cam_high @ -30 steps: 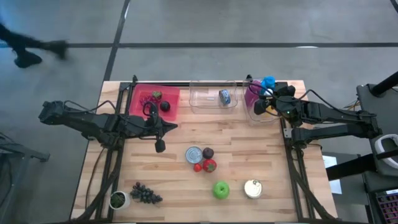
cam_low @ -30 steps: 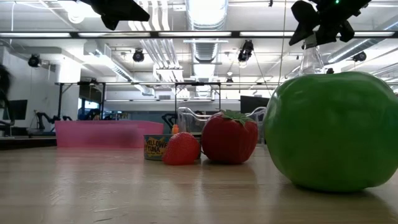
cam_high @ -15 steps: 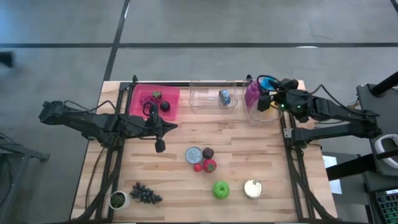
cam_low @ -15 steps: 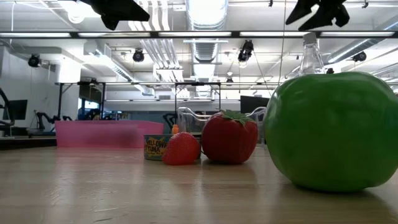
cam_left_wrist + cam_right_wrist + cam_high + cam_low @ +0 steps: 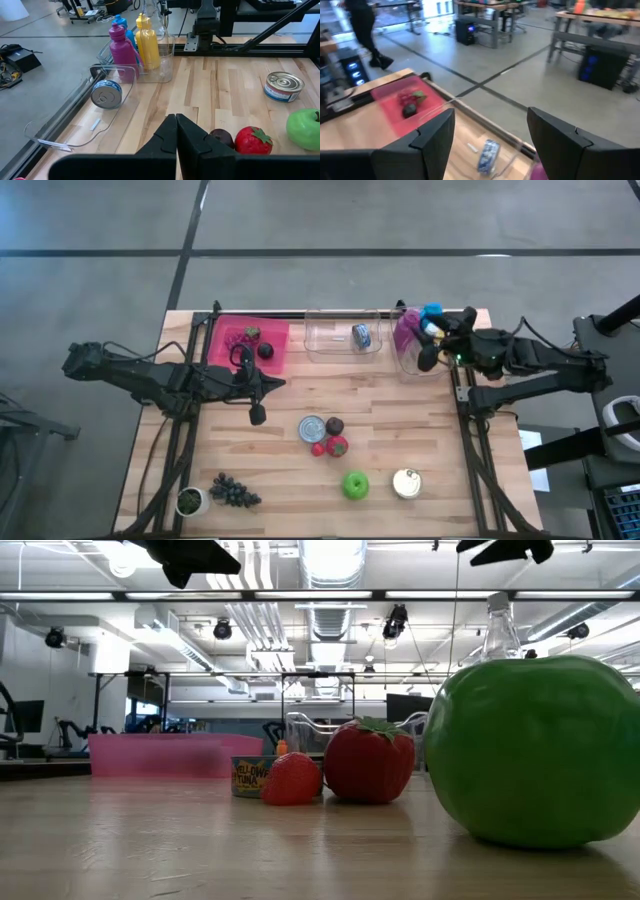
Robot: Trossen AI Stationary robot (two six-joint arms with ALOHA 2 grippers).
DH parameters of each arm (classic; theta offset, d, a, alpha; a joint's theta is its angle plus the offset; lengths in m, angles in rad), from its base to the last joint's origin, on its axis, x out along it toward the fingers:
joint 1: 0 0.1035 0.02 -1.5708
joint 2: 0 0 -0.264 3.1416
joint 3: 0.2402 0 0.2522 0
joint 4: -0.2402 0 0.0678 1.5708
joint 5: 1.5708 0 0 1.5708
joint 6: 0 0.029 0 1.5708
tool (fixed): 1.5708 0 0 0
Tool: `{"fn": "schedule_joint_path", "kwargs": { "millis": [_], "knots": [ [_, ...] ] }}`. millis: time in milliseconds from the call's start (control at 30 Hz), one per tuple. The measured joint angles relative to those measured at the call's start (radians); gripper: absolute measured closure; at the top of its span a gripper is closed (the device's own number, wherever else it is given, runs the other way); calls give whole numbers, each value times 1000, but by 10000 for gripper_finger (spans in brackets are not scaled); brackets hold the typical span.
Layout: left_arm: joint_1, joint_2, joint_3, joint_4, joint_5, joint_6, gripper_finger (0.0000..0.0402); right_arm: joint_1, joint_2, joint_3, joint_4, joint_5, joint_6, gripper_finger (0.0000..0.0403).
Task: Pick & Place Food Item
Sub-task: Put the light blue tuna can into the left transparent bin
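Two grippers were in my view; left gripper (image 5: pixel 257 416) clenched empty at 11 o'clock of the tuna can (image 5: pixel 313 428); right gripper (image 5: pixel 431 345) released, empty, over the bottle bin (image 5: pixel 404 364) at 1 o'clock; descending risked toppling bottles (image 5: pixel 131 46).

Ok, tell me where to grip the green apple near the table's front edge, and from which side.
Come straight down on the green apple and close across its widest middle, fingers clear of the stem. It sits upright and round, apart from the gold-lidded tin can beside it.
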Motion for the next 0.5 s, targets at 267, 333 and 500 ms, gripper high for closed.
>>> {"fn": "schedule_joint_path", "kwargs": {
  "millis": [267, 333, 500],
  "knots": [
    [0, 0, 0, 0, 0, 0, 400, 162, 18, -1, 48, -3, -80, 166],
    [0, 0, 0, 0, 0, 0, 400, 199, 25, -1, 65, -3, -106, 165],
    [0, 0, 0, 0, 0, 0, 400, 284, 66, -1, 91, -3, -155, 161]
  ]
}}
